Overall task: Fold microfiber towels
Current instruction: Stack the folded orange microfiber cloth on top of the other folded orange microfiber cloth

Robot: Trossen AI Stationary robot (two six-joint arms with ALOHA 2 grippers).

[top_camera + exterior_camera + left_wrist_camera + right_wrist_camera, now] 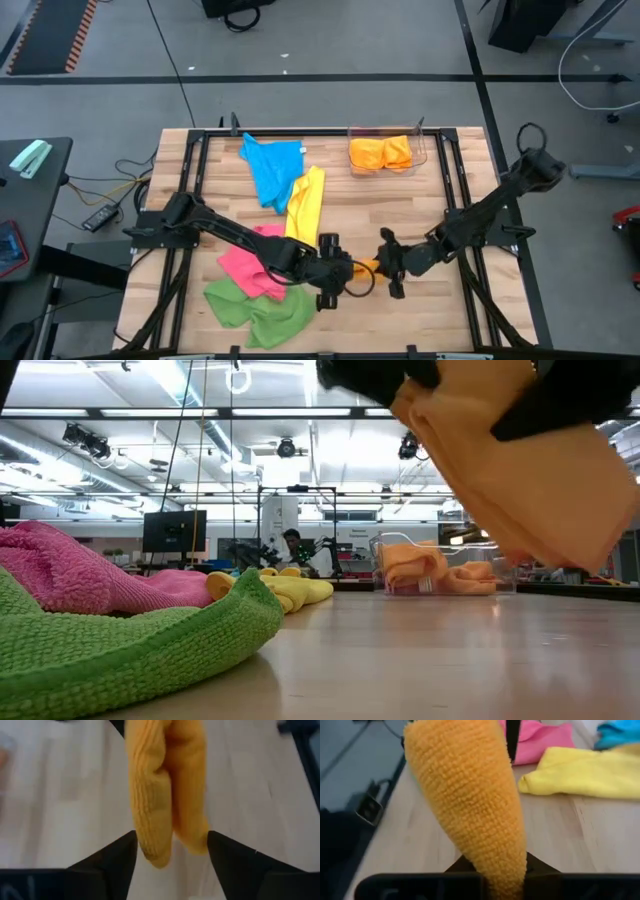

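While my right gripper (391, 262) pinches the orange towel (367, 266), it stretches toward my left gripper (335, 271), whose jaws stand wide around its end.

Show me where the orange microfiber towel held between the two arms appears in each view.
High view: orange microfiber towel between the two grippers, near the table's front.
Low view: hanging at upper right.
Left wrist view: centre, between open fingers.
Right wrist view: centre, rising from shut fingers.
Shared landmark: yellow towel.
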